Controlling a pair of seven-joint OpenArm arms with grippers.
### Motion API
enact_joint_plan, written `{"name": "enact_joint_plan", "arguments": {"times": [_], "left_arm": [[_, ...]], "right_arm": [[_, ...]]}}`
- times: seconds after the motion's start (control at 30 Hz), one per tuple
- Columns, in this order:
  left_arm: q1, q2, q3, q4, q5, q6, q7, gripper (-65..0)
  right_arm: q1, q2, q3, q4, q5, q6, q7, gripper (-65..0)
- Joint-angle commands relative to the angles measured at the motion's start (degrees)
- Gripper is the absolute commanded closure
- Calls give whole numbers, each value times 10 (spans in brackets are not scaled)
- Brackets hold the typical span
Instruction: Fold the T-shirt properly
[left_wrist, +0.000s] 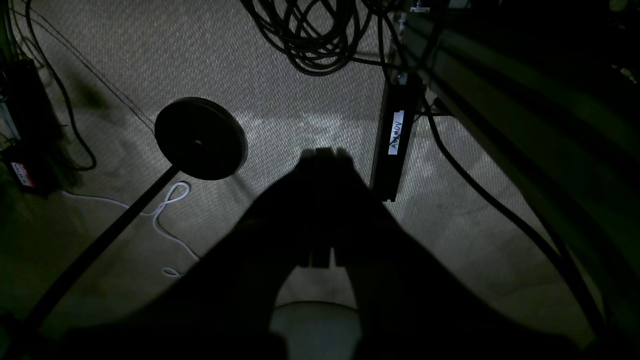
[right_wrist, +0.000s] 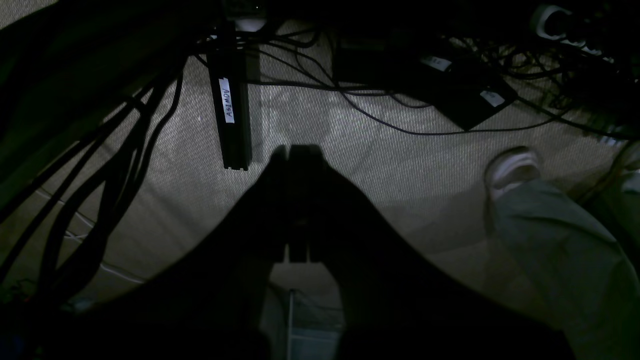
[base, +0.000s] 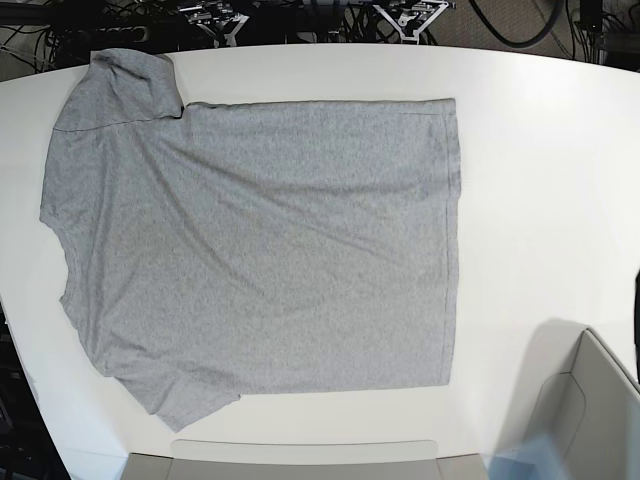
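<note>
Nearest the wrist cameras, the left tool (left_wrist: 320, 155) and right tool (right_wrist: 295, 152) hang fully closed and empty, dark silhouettes over grey carpet, away from the work. The heather-grey short-sleeved cotton T-shirt (base: 270, 250) lies spread flat, plain side up, on the left of the white bench (base: 540, 180), collar left, hem right. One sleeve runs to the far-left bench edge; a careless pull there could drag cloth off the bench, and soft wrinkles across the body risk being pressed into a crooked fold. A pale grey open bin (base: 590, 410) sits at the near-right corner, apart from the shirt. On the floor, coiled black cables (left_wrist: 310, 35), a round black stand base (left_wrist: 200, 138) and an onlooker's white shoe (right_wrist: 512, 170) crowd the tools' low reach.
</note>
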Motion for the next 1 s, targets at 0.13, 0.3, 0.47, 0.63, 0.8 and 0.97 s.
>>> {"name": "enact_joint_plan", "arguments": {"times": [0.13,0.3,0.47,0.63,0.8,0.97], "left_arm": [[0,-1,2,-1,3,5,-1,-3],[2,-1,2,-1,3,5,-3,-3],[3,-1,1,-1,3,5,-18,-1],[24,-1,2,-1,3,5,-119,-1],[49,-8,-1,-1,3,5,-212,-1],[75,-9,-2,-1,2,5,-315,-1]], "right_arm": [[-6,11,-1,1,-1,0,4,-2],[-7,18,2,1,-1,0,4,-1],[-18,27,4,1,1,0,10,-1],[-35,40,5,1,2,0,75,0],[-63,52,5,1,2,0,170,0],[-89,53,5,1,2,0,261,0]]}}
